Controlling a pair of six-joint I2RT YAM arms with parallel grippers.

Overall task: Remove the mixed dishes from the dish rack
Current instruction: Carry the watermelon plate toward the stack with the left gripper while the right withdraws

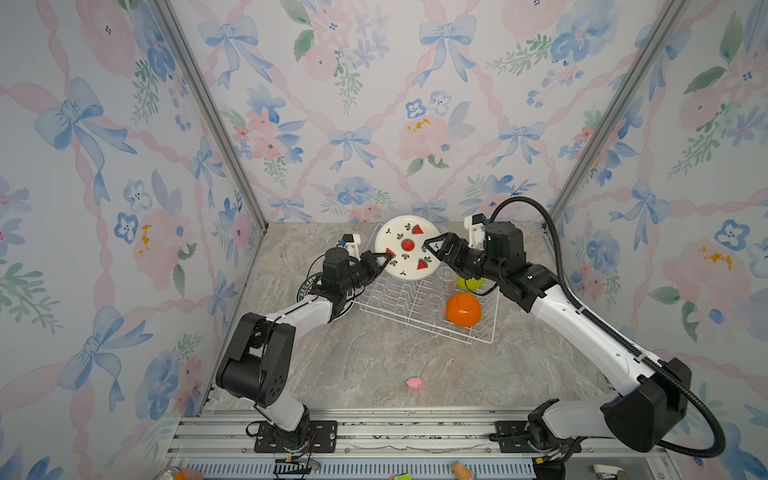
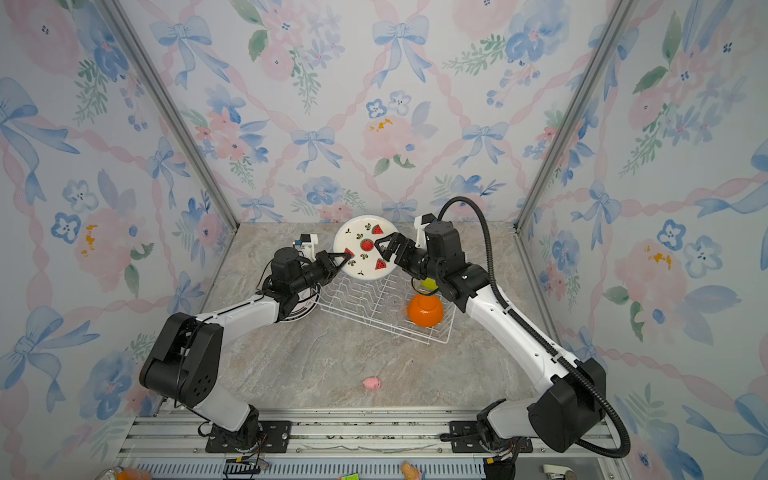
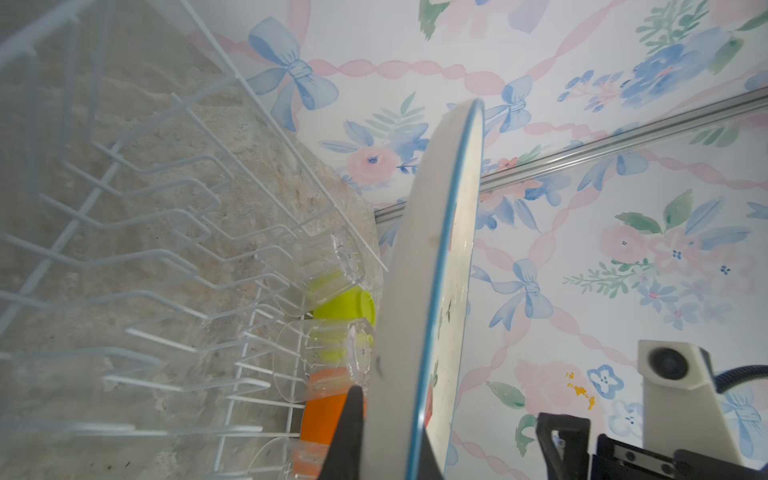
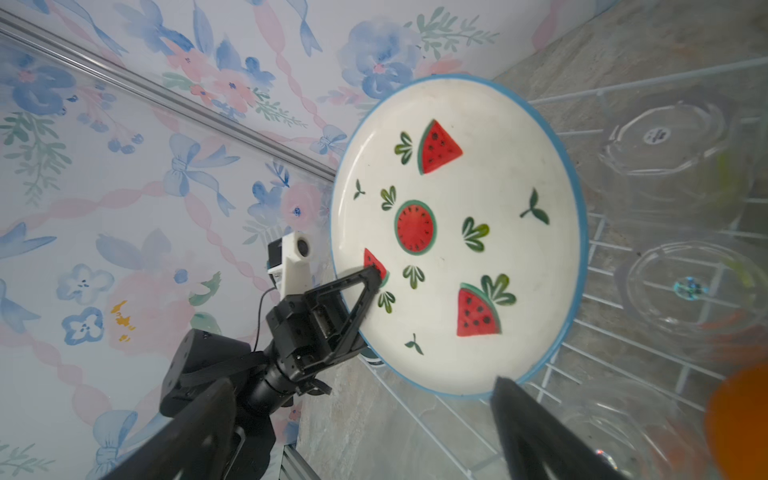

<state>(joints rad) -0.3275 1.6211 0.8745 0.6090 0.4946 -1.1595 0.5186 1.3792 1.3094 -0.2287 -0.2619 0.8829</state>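
Note:
A white plate [image 1: 409, 249] [image 2: 368, 249] [image 4: 457, 232] with watermelon prints stands on edge above the dish rack [image 1: 399, 307] [image 2: 361, 307] [image 3: 166, 187]. My left gripper [image 1: 386, 257] [image 2: 345, 257] [image 3: 390, 415] is shut on its left rim. My right gripper [image 1: 430, 245] [image 2: 380, 245] [image 4: 361, 386] is open at the plate's right rim, jaws wide apart and off the plate. In the rack lie an orange bowl [image 1: 463, 309] [image 3: 324, 415], a lime-green bowl [image 1: 469, 283] [image 3: 345, 307] and clear glasses [image 3: 328, 266] [image 4: 665, 141].
Under my left forearm a round dark-rimmed plate [image 1: 307, 286] [image 2: 307, 307] lies on the table beside the rack. A small pink toy [image 1: 415, 382] [image 2: 372, 382] sits near the front edge. Floral walls close in the table at the back and on both sides.

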